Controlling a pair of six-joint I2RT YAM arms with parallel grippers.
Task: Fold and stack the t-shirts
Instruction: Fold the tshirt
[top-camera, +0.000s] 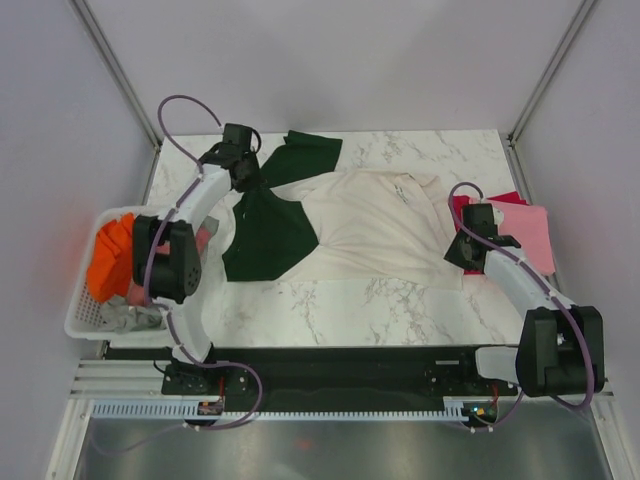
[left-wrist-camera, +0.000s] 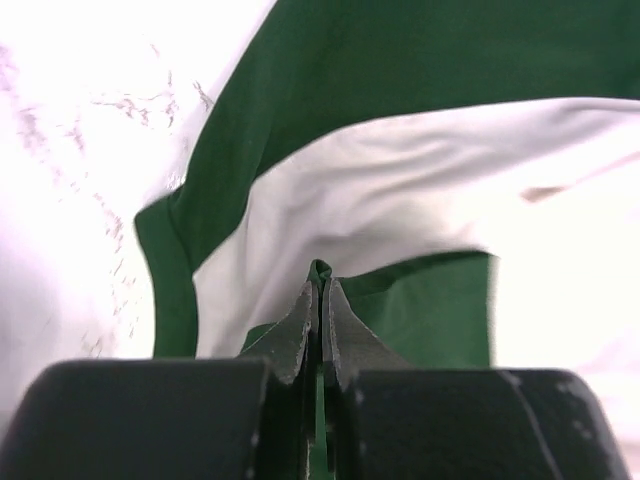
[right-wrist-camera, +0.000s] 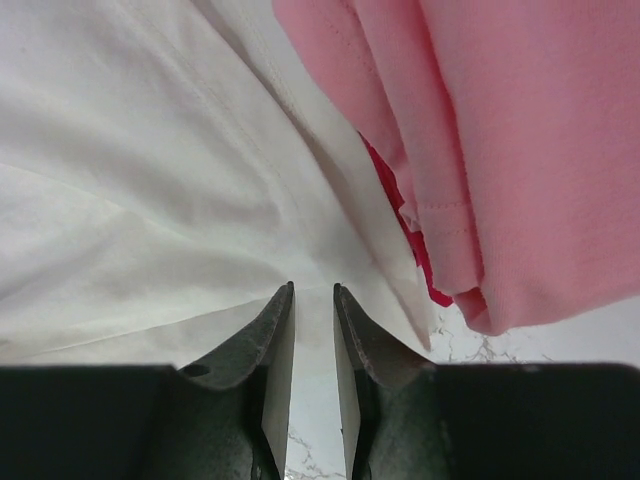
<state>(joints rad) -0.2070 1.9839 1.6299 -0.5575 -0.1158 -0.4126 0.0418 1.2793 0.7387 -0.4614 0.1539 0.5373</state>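
Observation:
The large cream t-shirt (top-camera: 370, 225) lies spread across the table's middle, with one dark green sleeve (top-camera: 265, 235) at the left and the other (top-camera: 305, 155) at the back. My left gripper (top-camera: 245, 168) is shut on a pinch of green sleeve cloth (left-wrist-camera: 320, 272), near where the green meets the cream body (left-wrist-camera: 400, 190). My right gripper (top-camera: 462, 250) is low at the cream shirt's right edge (right-wrist-camera: 150, 200). Its jaws are a narrow gap apart, with the cloth's edge at the fingertips (right-wrist-camera: 283, 300). A folded pink shirt (top-camera: 530, 235) lies on a crimson one (top-camera: 505, 199) just right of it.
A white slatted basket (top-camera: 85, 322) stands at the left table edge. It holds an orange shirt (top-camera: 110, 260), a grey one (top-camera: 130, 318) and a dusty-rose one (top-camera: 205, 238). In the right wrist view the pink stack (right-wrist-camera: 520, 150) is close by, at the right of my fingers.

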